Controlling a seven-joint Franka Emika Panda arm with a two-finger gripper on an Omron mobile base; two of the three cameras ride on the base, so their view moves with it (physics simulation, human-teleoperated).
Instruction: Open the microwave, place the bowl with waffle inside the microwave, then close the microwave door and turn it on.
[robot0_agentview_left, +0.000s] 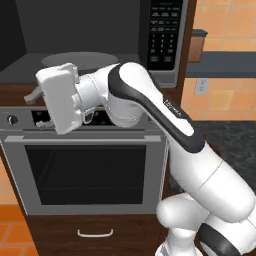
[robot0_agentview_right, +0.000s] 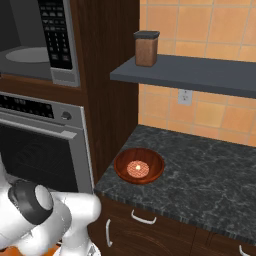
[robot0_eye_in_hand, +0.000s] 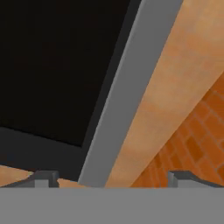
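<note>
Keypad (robot0_agentview_left: 163, 34) markings too small to read; arm (robot0_agentview_left: 175, 112) lettering illegible

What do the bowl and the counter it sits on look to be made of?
The bowl looks like glossy reddish-brown wood, judging by its warm tone and the sheen along its rim; it could be glazed ceramic. The counter looks like polished dark stone, marble or granite, with pale veins across it.

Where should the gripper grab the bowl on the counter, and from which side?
Probably the rim of the bowl, from above. It is shallow and wide, sitting upright on the dark counter, so only the thin wall looks narrow enough to pinch. Take the near or right part of the rim: the cabinet side stands close on the left, and the waffle lies in the middle, clear of the wall.
</note>
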